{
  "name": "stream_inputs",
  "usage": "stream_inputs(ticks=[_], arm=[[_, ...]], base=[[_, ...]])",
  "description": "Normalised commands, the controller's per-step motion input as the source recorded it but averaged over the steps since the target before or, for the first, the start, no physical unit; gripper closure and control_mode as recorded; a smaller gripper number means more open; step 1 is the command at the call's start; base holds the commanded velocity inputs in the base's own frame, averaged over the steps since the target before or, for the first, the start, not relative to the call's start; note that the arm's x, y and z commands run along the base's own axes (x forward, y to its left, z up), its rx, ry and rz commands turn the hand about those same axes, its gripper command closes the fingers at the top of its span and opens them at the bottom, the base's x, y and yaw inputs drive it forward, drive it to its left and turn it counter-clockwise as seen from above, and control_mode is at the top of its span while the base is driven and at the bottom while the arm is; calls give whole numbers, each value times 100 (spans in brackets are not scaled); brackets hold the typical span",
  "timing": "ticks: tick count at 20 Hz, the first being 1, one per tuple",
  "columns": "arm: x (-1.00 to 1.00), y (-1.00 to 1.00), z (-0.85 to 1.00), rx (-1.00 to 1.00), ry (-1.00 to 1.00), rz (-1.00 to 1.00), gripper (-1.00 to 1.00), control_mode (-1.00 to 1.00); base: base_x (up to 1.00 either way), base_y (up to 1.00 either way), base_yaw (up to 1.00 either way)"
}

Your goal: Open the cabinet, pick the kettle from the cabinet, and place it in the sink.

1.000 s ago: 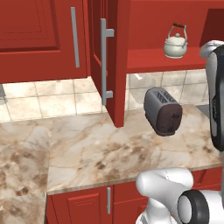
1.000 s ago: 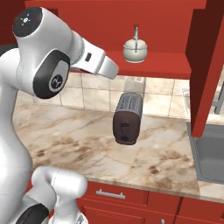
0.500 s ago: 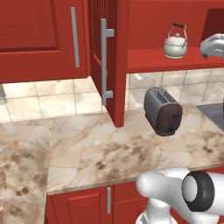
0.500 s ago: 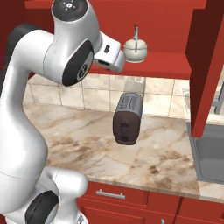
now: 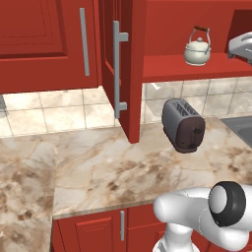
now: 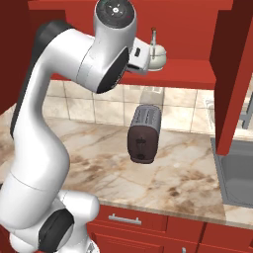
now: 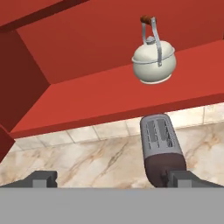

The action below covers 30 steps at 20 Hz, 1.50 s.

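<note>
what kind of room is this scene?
A rendered home kitchen, most likely: red cabinet standing open with a kettle on its shelf, toaster on a marble counter, sink at the side.

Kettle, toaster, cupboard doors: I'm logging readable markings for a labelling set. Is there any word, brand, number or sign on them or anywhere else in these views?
None can be read.
Small round cream-white kettle: plain, no lettering.
Boxy grey and dark-brown toaster: no brand or dial marks visible.
Tall red wooden cabinet door with the long grey bar handle: bare panels.
Beige wall tiles and marbled stone counter: pattern only, no signs.
</note>
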Motion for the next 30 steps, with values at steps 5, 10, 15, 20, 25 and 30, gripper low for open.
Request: stream_inputs(ticks=[5,10,15,20,25,30], arm=[[31,0,0,0,-12,6,-100,-100],[25,0,-3,0,-16,6,-100,-100],[27,-8,-7,0,-10,4,-100,-100],[27,-20,0,-1,-3,3,-100,-100],[24,-16,0,-5,0,2,-100,-100],[26,-10,3,-2,-4,3,-100,-100]], base=[[0,0,0],[0,0,0],[0,0,0],[0,0,0],[0,0,0],[0,0,0]])
